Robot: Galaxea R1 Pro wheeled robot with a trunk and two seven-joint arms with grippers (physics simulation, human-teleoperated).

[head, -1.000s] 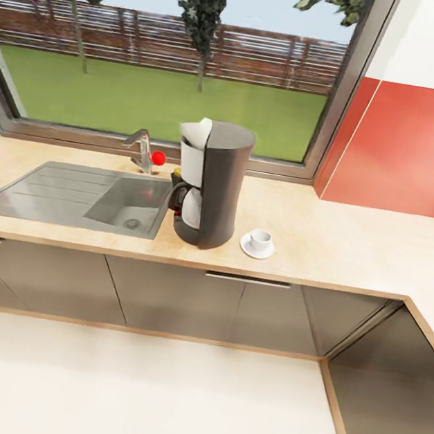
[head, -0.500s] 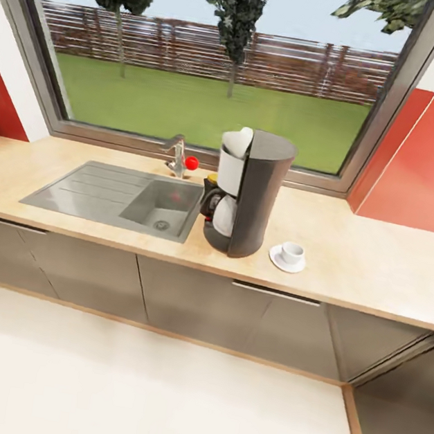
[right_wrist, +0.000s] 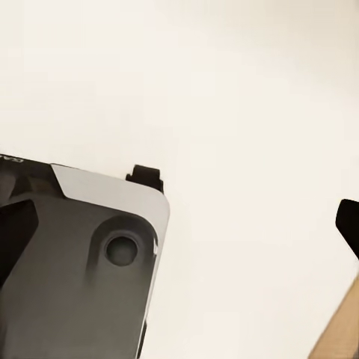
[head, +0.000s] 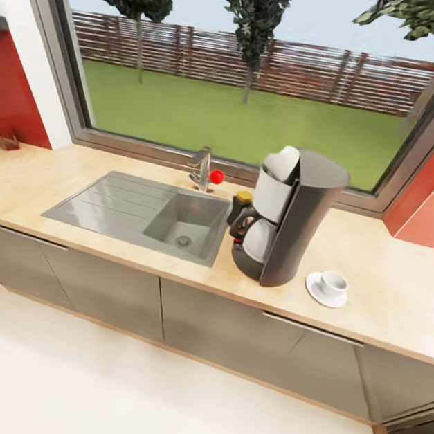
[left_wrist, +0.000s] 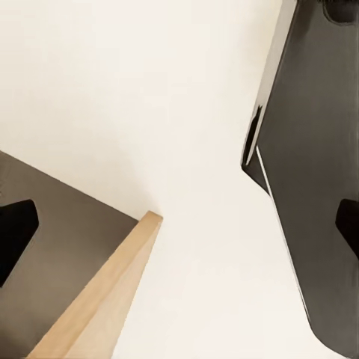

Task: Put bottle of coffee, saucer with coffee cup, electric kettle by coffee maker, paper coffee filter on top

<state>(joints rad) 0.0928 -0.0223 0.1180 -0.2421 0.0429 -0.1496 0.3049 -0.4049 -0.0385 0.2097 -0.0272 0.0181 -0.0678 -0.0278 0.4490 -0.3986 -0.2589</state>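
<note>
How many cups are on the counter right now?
1. The coffee cup sits on the saucer, on the countertop just right of the coffee maker. Others could be hidden behind the machine.

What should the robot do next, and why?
Probably go and fetch the electric kettle. The coffee maker already stands on the countertop, with the coffee cup on its saucer beside it and a yellow-capped bottle behind, but no kettle sits by it.
</note>
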